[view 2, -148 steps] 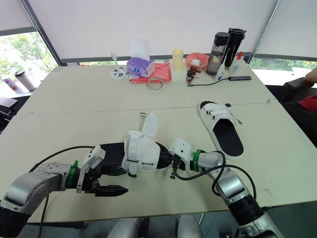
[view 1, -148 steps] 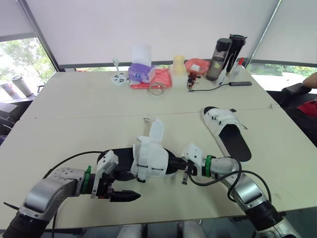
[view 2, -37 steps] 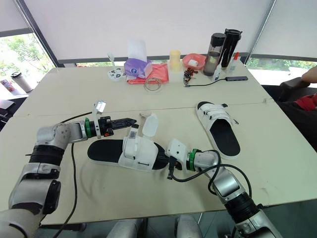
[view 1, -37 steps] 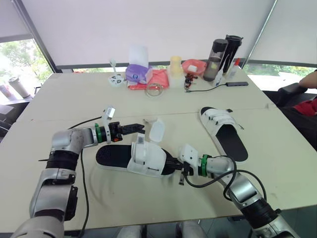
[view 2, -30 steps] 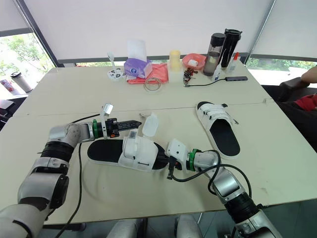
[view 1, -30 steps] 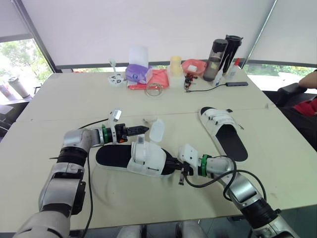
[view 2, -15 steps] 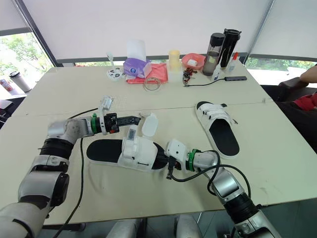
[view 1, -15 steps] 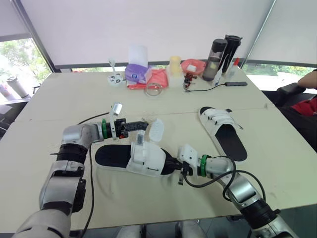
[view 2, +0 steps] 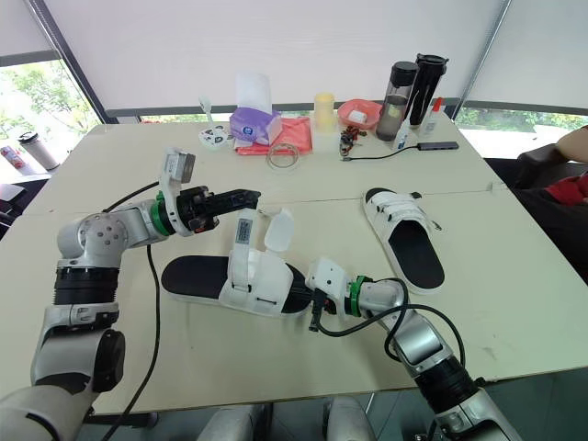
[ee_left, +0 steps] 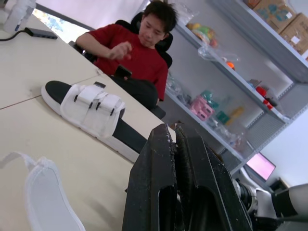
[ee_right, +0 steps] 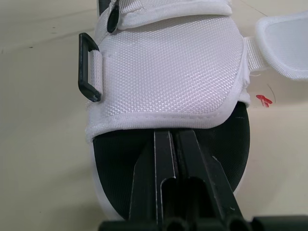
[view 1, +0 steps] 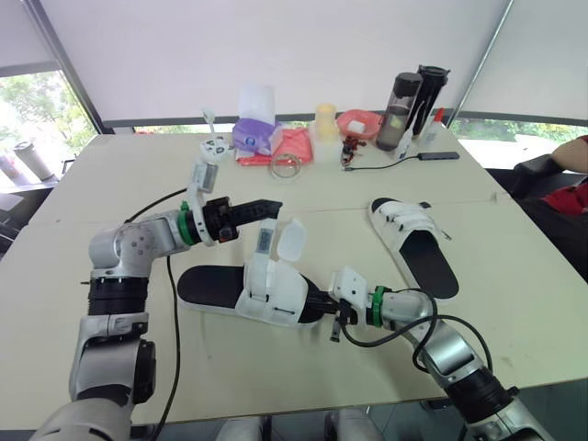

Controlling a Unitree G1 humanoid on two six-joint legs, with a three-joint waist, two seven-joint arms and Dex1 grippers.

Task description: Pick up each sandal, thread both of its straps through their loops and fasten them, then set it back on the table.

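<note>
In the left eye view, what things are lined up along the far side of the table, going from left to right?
Purple tissue pack → pale yellow cup → red bowl → grey bottle → black tumbler.

near sandal [view 1: 241,292] is laid centre-front on tabletop [view 1: 138,175] | far sandal [view 1: 415,246] is set right of it | bottles [view 1: 402,103] are stood behind both

A tissue box [view 1: 256,135], yellow cup [view 1: 325,124], red bowl [view 1: 360,122] and two dark bottles [view 1: 401,110] stand in a row.
</note>
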